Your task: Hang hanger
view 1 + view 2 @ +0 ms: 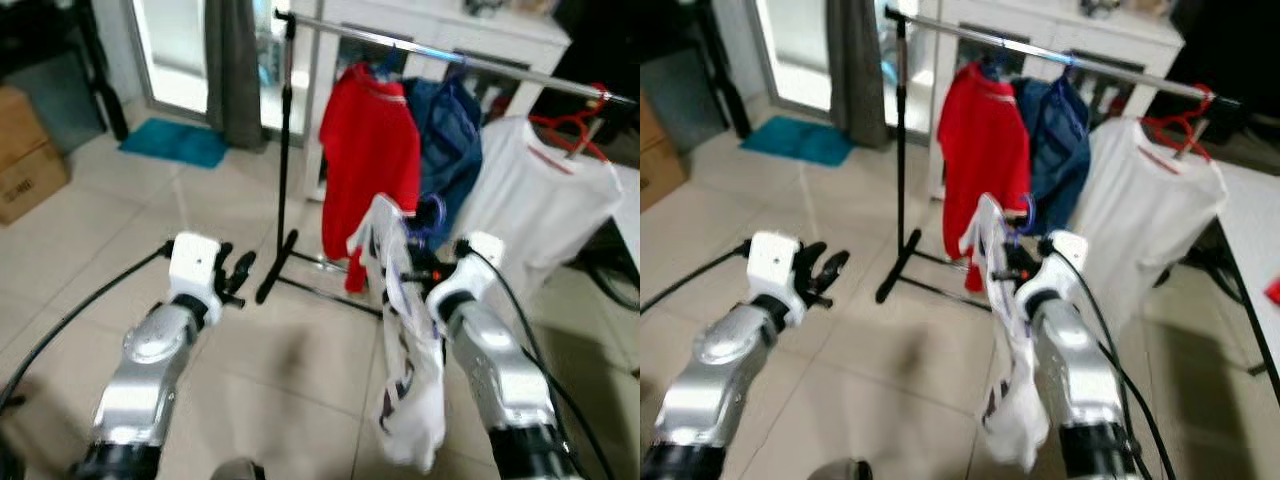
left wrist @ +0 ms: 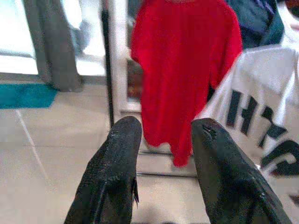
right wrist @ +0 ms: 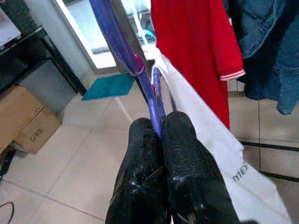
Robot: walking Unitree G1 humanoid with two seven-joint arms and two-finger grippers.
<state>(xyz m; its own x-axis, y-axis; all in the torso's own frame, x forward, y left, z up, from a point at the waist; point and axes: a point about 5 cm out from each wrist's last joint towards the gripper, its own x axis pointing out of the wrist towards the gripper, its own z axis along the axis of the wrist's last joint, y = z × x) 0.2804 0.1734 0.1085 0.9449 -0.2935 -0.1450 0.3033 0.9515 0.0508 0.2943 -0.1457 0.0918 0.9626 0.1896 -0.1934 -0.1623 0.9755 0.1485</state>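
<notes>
My right gripper is shut on the lower bar of a purple hanger, which carries a white printed garment hanging down beside my right arm. The hanger's hook stands low in front of the clothes rack, well below its silver rail. On the rail hang a red shirt, a blue denim piece and a white shirt on a red hanger. My left gripper is open and empty, held out to the left of the rack's foot.
The rack's black upright pole and floor foot stand just ahead. Cardboard boxes sit at the far left, with a teal mat and a grey curtain by the window. A black cable crosses the tiles.
</notes>
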